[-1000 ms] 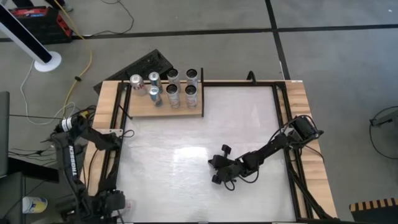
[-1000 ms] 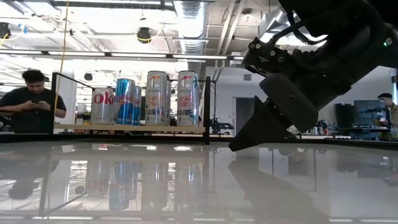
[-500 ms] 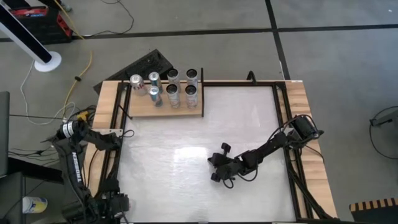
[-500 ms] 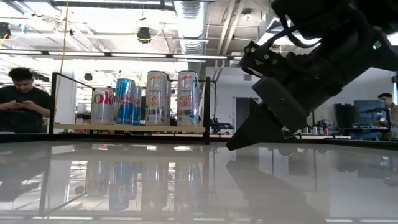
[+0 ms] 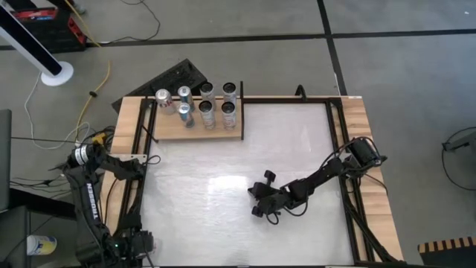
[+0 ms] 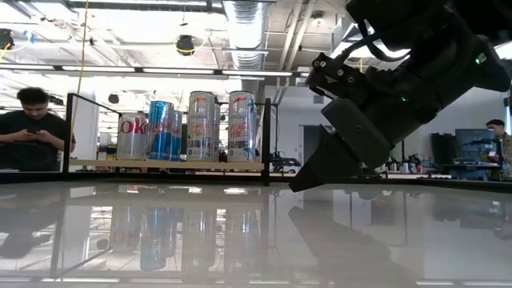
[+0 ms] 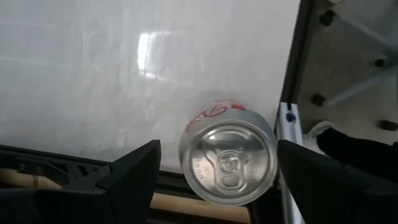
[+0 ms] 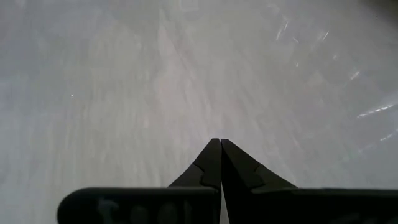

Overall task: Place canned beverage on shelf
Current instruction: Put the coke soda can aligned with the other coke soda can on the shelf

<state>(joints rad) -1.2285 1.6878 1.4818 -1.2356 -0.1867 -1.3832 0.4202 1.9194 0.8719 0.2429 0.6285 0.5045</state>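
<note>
Nearest the front edge, on the left side of the table, the left gripper [image 7: 214, 168] holds a silver canned beverage [image 7: 228, 160] with red lettering between its two dark fingers [image 7: 134, 168], grasping it by the sides with its pull-tab top facing the wrist camera. In the high view this can [image 5: 79, 156] sits at the end of the left arm, over the left edge of the white tabletop [image 5: 223, 164].

Farther in, right of centre, the right gripper [image 5: 258, 212] rests low over the bare tabletop, its fingers [image 8: 211, 165] clenched tip to tip with nothing between them. In the low view it [image 6: 300, 184] hangs just above the glossy surface.

At the far left corner lies the shelf [image 5: 167, 132], a pale wooden board carrying several upright cans [image 5: 207, 106] grouped along its far part; the low view shows them [image 6: 201, 126] standing in a row.

Beyond the table a person [image 6: 32, 132] stands looking down.
</note>
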